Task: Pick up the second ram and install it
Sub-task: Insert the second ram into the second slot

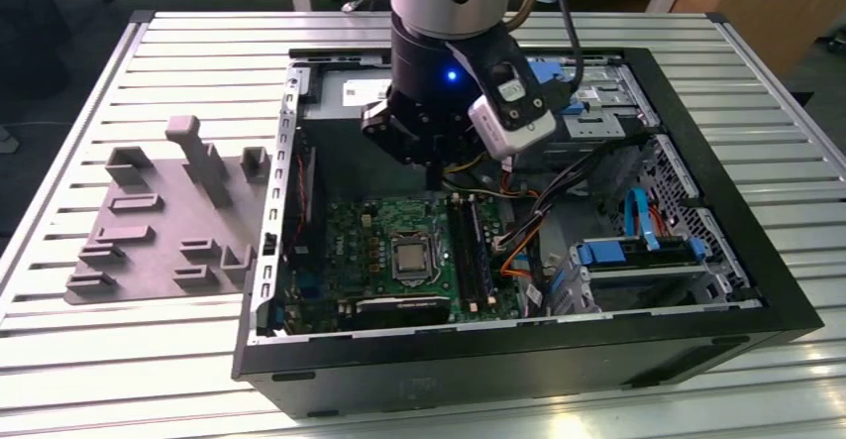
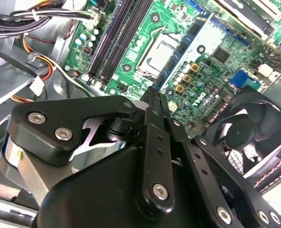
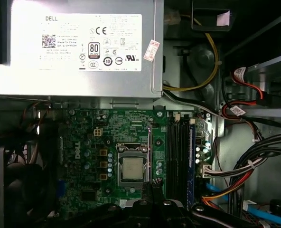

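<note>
I count one arm (image 1: 450, 3), one end effector (image 1: 434, 183), one open computer case (image 1: 529, 370) on one tabletop (image 1: 133, 380), one green motherboard (image 3: 83, 137) — one processor (image 3: 132, 169) on it — one grey power-supply box (image 3: 74, 76), one black fan (image 2: 245, 133), one grey moulded tray (image 1: 133, 251), long black slots (image 3: 177, 152) too crowded to number.

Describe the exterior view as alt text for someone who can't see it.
A robot arm's gripper hangs inside an open computer case, just above the green motherboard. A grey moulded tray lies on the slatted table at the exterior view's left.
</note>
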Motion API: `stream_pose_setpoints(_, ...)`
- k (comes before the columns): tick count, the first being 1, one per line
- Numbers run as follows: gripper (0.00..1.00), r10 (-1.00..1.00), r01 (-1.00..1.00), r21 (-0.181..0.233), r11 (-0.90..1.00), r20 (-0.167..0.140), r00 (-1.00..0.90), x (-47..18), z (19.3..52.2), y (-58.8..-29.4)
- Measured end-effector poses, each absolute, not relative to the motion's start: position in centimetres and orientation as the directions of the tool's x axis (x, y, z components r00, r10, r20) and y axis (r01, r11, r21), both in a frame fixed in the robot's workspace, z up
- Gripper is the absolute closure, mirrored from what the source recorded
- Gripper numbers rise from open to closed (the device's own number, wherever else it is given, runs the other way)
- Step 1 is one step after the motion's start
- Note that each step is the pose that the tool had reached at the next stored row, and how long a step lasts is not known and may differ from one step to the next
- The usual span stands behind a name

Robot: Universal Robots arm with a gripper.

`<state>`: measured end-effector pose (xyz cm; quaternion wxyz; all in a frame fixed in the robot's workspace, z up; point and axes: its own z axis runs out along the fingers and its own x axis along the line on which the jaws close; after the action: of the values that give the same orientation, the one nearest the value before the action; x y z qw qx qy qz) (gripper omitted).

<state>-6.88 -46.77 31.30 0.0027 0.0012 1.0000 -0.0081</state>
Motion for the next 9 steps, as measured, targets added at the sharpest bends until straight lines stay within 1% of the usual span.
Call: stream_pose_setpoints(9,0.89,0.010,0.011,-0.016,1.000,-0.005,-1.000,-5.81,31.09,-46.77)
